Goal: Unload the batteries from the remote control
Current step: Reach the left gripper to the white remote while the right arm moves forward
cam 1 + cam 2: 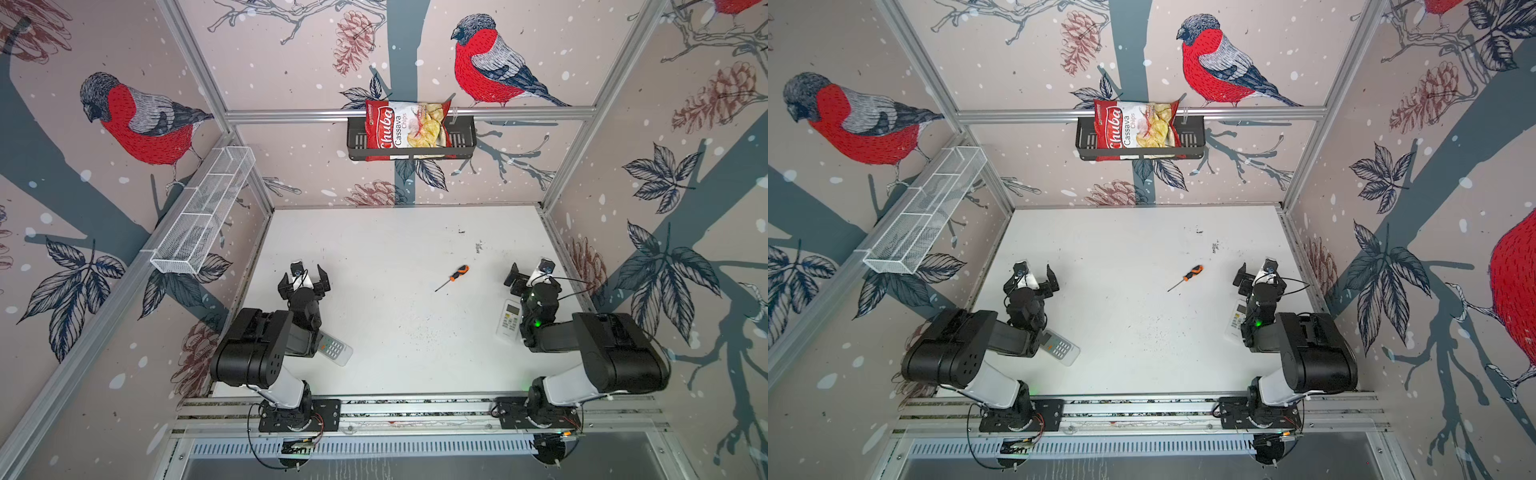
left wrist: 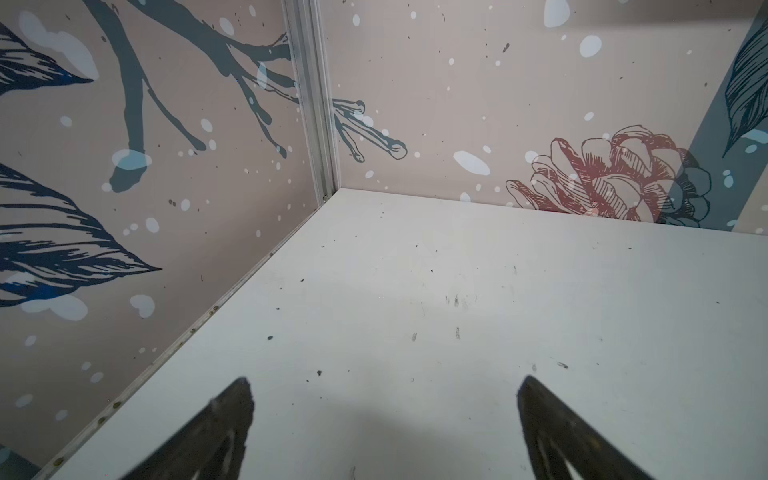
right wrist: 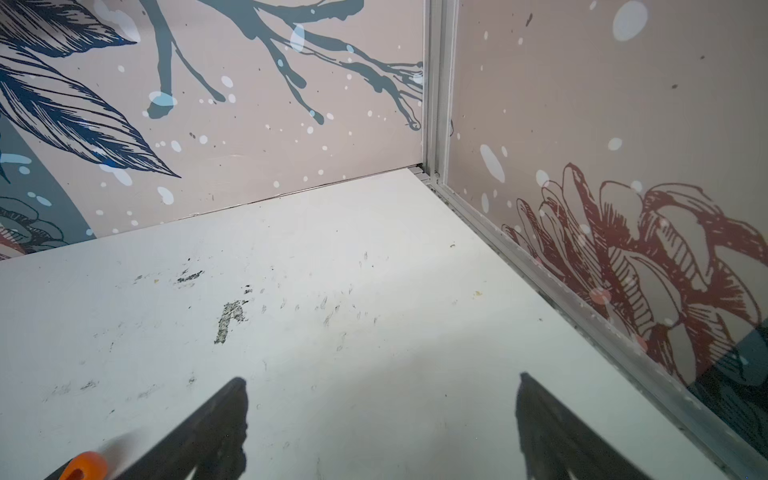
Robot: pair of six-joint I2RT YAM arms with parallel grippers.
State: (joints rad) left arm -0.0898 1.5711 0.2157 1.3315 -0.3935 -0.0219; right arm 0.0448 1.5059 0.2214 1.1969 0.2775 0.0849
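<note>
Two white remote controls lie face up on the white table. One remote (image 1: 336, 349) (image 1: 1062, 349) pokes out from under my left arm. The other remote (image 1: 508, 321) (image 1: 1235, 319) lies partly under my right arm. No batteries show in any view. My left gripper (image 1: 304, 280) (image 1: 1032, 279) (image 2: 385, 380) hovers open over bare table, beyond its remote. My right gripper (image 1: 532, 272) (image 1: 1259, 271) (image 3: 381, 378) is open too, near the right wall, with nothing between its fingers.
An orange-and-black screwdriver (image 1: 454, 277) (image 1: 1186, 277) (image 3: 83, 467) lies between the arms, nearer the right one. A chips bag (image 1: 405, 124) sits in a black basket (image 1: 465, 141) on the back wall. A white wire basket (image 1: 203, 212) hangs on the left wall.
</note>
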